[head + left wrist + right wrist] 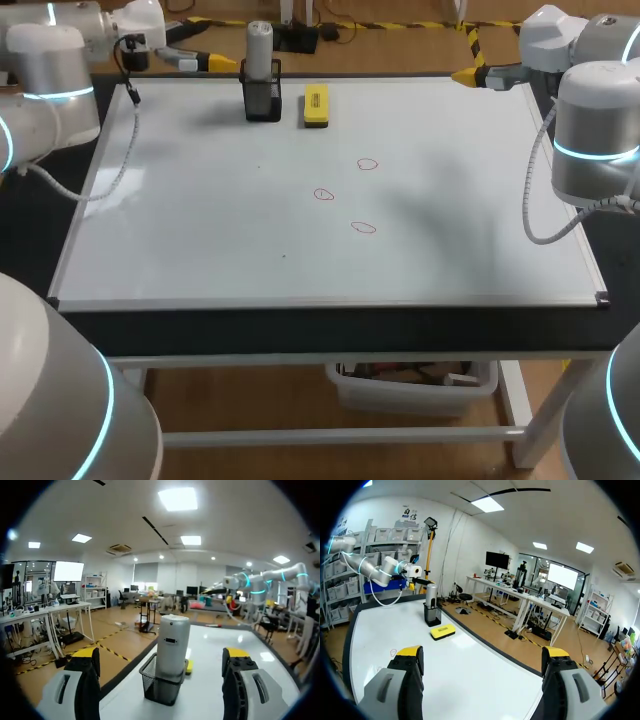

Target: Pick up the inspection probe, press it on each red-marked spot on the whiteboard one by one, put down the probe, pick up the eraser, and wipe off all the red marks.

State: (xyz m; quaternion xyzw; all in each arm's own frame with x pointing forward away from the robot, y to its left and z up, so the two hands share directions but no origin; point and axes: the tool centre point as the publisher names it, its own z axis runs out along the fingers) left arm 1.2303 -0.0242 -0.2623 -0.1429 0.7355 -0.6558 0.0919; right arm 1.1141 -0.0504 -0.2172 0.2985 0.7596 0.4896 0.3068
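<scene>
The inspection probe stands upright in a black mesh holder by the whiteboard's far edge, its long axis vertical and its rounded end up. Just beside it the yellow eraser lies flat, its long axis running from the far edge toward the near edge. Three red marks sit around the board's middle, well apart from both. The left gripper hangs at the far left corner, fingers spread wide and released, with the probe ahead and untouched. The right gripper is at the far right corner, also spread and gripping nothing.
</scene>
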